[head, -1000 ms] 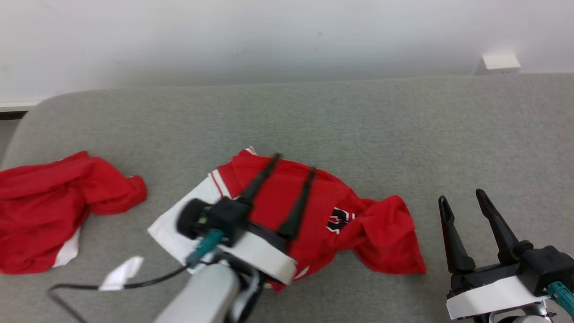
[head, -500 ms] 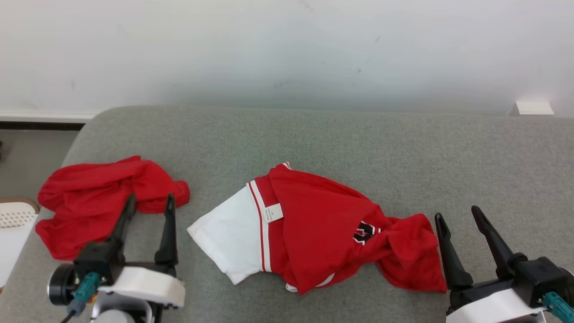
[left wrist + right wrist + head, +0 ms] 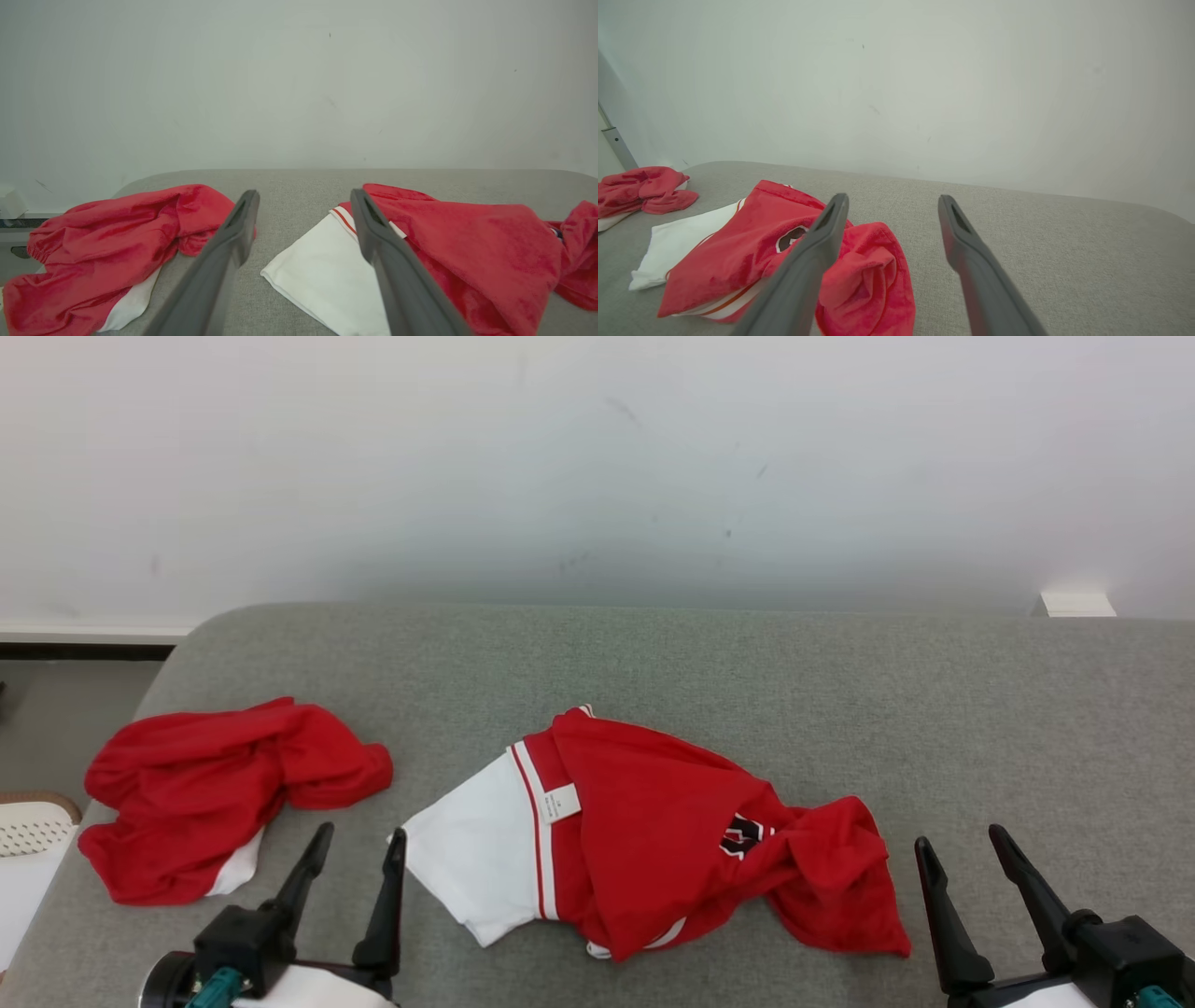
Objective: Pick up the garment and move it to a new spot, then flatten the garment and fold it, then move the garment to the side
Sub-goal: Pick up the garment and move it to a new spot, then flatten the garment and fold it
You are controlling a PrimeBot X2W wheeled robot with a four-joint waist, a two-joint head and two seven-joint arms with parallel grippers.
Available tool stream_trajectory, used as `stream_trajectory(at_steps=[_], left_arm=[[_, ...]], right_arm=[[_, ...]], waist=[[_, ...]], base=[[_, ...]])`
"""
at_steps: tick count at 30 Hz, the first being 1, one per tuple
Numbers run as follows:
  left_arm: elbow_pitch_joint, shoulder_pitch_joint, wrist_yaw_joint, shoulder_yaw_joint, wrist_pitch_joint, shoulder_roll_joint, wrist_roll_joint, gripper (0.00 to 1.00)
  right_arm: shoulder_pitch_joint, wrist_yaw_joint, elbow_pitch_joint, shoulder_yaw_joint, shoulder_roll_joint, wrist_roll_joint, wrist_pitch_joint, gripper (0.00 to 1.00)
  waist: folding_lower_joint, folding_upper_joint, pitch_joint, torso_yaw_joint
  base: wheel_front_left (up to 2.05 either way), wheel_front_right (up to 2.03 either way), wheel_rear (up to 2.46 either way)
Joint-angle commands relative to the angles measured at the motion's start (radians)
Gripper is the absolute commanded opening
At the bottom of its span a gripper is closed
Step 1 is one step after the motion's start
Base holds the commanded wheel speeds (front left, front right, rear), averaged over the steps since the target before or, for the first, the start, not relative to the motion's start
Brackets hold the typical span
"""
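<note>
Garment (image 3: 653, 831): is lying crumpled in the middle of the grey cushion, between the two grippers and touching neither. It is soft red knit with a flat white panel at its left end, edged by thin red and white stripes.
Garment folds: the right end is bunching into a thick rumpled knot, while the white panel is lying smooth and roughly four-cornered.
Small details: a white label (image 3: 560, 801) is sitting by the stripes. A black-and-white emblem (image 3: 742, 835) is peeking from a crease, half folded away and hard to read.
Cushion (image 3: 747, 681): is showing a coarse grey weave and a rounded far left corner.
Second red cloth (image 3: 215, 793): is lying heaped well apart to the left, with a white patch showing at its lower edge.
Left gripper (image 3: 361, 833): is holding nothing, its jaws spread wide. Its body is being cut off by the bottom edge of the head view.
Right gripper (image 3: 960, 840): is likewise standing wide apart and empty, near the garment's right end.
White perforated object (image 3: 28, 821): is being cropped by the left edge, and what it is cannot be told.
</note>
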Motion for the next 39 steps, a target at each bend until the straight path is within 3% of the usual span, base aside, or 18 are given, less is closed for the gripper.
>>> stream_trajectory(at_steps=[1,26,39], left_arm=[[0.002,0.015,-0.003,-0.001,0.002,0.001,-0.022,1.00],[0.004,-0.022,0.009,-0.014,0.001,-0.004,-0.020,1.00],[0.022,-0.113,-0.008,-0.031,-0.001,-0.045,0.006,1.00]], right_arm=[[0.016,-0.002,-0.012,-0.005,-0.001,0.011,0.005,1.00],[-0.013,-0.002,-0.026,-0.019,-0.002,0.000,0.023,1.00],[-0.148,-0.002,0.146,0.169,-0.097,0.049,0.116,1.00]], waist=[[0.0001,0.0000,-0.002,0.001],[0.0001,0.0000,0.035,0.032],[0.0001,0.0000,0.144,0.118]], base=[[0.00,0.00,0.00],[0.00,0.00,0.00],[0.00,0.00,0.00]])
